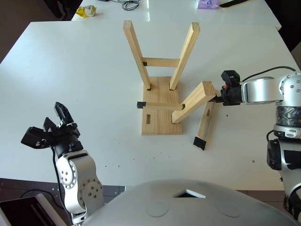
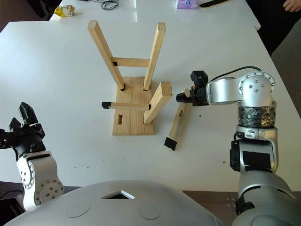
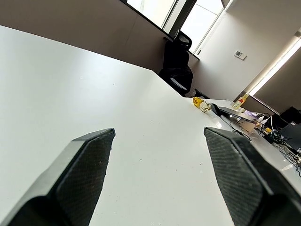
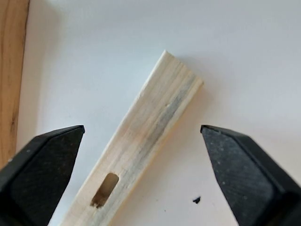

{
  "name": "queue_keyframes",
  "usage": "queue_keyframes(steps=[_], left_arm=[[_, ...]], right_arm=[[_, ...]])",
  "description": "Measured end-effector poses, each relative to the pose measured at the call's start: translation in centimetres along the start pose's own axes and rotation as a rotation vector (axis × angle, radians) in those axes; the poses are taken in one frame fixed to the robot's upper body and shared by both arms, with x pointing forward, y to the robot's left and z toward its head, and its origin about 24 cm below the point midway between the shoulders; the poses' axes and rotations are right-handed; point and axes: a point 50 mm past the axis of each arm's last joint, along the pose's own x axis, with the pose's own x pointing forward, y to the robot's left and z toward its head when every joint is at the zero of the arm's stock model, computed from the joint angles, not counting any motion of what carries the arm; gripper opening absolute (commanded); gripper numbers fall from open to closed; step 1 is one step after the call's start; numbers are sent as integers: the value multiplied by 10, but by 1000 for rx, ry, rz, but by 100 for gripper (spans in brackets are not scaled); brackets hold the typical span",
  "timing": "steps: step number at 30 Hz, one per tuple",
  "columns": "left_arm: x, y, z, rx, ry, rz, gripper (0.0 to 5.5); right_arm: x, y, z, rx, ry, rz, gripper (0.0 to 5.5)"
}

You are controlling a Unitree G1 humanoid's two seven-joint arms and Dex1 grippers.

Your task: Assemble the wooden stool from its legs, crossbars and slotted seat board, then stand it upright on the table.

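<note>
On the white bench [image 1: 70, 70] the slotted seat board [image 1: 162, 123] lies flat, with two legs [image 1: 137, 54] standing in it, joined by a crossbar [image 1: 161, 62]. A third leg [image 1: 194, 101] leans tilted at its right edge (a second crossbar [image 1: 160, 105] goes from it leftward). The fourth leg [image 1: 204, 125] lies just beside the board; the right pincer [image 4: 142, 129] hovers over its far end, spread wide, holding nothing. The left pincer [image 3: 159, 132], also wide and empty, is near left.

Half-built stool [image 1: 161, 94], loose leg [image 1: 205, 123] beside
</note>
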Motion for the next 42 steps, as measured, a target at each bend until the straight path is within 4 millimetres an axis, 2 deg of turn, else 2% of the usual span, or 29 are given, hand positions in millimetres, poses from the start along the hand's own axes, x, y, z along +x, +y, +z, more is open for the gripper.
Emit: queue_keyframes(steps=[6, 12, 26, 37, 42], left_arm=[[-2, -3, 0, -5, 2, -11, 353], [-3, -5, 2, -7, 4, -17, 353], [-3, -9, 0, -12, 19, -27, 353], [-1, -9, -4, -11, 42, -26, 353], [-1, -7, -8, -8, 55, -20, 353]], right_arm=[[-5, 1, -14, 30, 47, -36, 457], [-1, 8, -29, 34, 71, -1, 457], [-5, 3, -42, -23, 110, 5, 457], [2, 14, -28, 31, 53, -34, 457], [6, 18, -7, 19, -24, -65, 457]])
